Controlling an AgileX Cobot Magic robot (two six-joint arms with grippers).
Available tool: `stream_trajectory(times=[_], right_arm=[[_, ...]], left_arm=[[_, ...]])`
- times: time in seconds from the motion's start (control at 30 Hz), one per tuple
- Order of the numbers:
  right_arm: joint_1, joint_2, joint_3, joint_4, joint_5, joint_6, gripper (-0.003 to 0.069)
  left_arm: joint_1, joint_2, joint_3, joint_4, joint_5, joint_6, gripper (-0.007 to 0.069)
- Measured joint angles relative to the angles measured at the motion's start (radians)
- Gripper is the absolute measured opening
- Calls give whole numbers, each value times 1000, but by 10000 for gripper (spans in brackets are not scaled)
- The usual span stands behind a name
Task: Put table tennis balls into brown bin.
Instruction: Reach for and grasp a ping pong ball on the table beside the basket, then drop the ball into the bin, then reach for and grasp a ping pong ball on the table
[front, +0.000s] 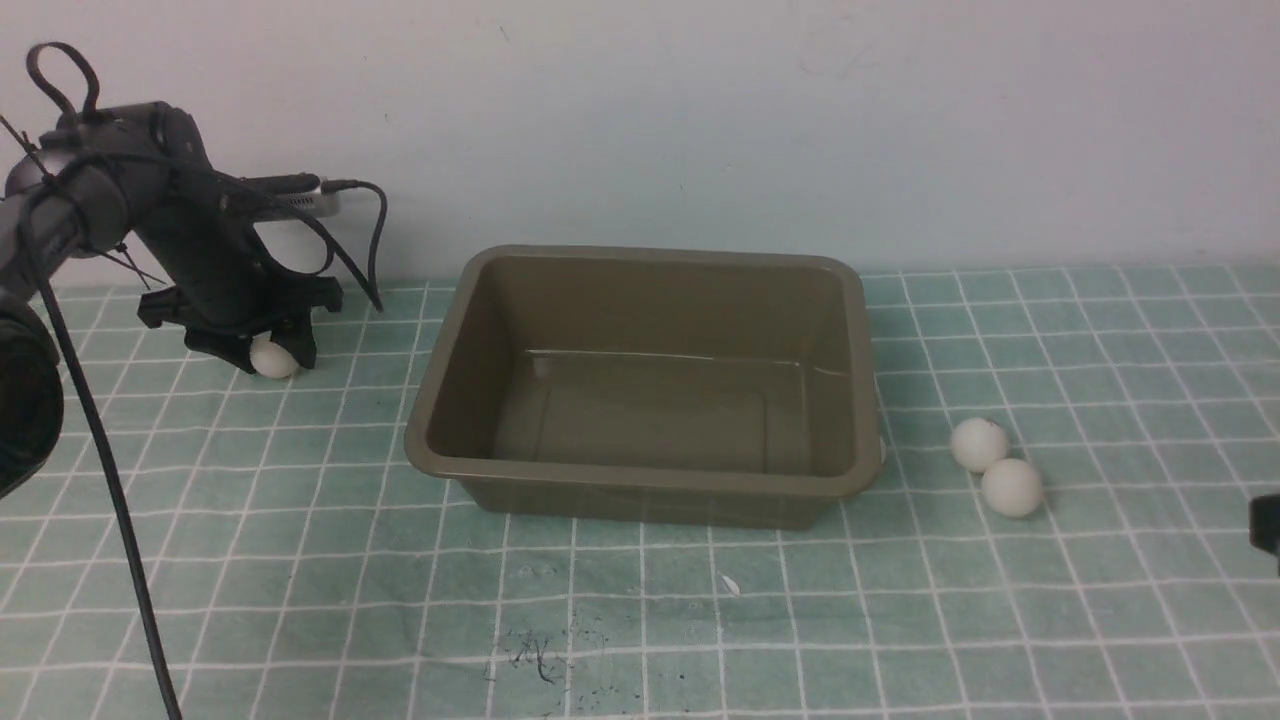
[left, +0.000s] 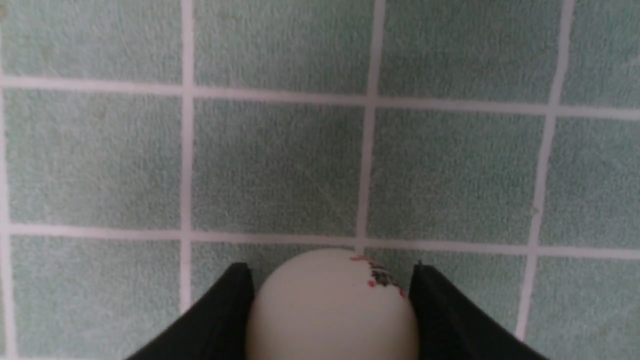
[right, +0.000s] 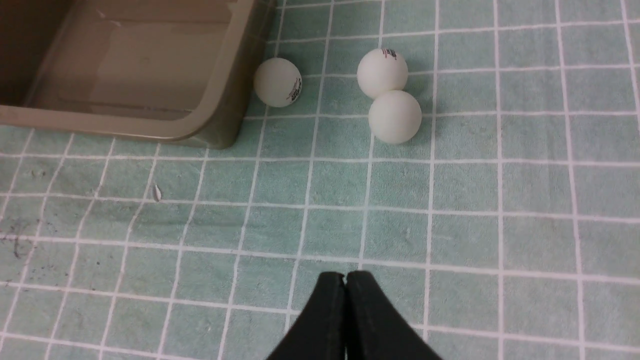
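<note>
The brown bin (front: 640, 482) stands mid-table with nothing showing inside it. At the far left my left gripper (front: 272, 352) reaches down to the cloth and is shut on a white table tennis ball (front: 273, 358). The left wrist view shows that ball (left: 330, 310), with a red and black logo, pressed between the two black fingers (left: 220, 315). Two touching balls (front: 978, 443) (front: 1012, 487) lie right of the bin. A third ball (right: 277, 82) rests against the bin's right wall (right: 235, 100). My right gripper (right: 345, 275) hovers shut and empty, nearer the front than those balls.
A green checked cloth (front: 640, 620) covers the table, with a white wall behind it. A black cable (front: 110, 480) hangs from the left arm down the left side. A dark bit of the right arm (front: 1266, 528) shows at the front view's right edge.
</note>
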Motion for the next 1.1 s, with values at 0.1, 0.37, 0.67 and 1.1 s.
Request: stream_trajectory(times=[0.1, 0.37, 0.67, 1.1], right_arm=[[0, 150, -85, 8, 0, -63, -10], [0, 529, -232, -10, -63, -90, 96], [68, 890, -423, -57, -115, -92, 497], [95, 1101, -493, -253, -122, 49, 348]], left_arm=[[0, -20, -53, -7, 98, 4, 352], [-63, -219, -197, -286, 149, 206, 352], [-343, -164, -196, -148, 162, 161, 421], [-352, -393, -47, 31, 172, 52, 27]])
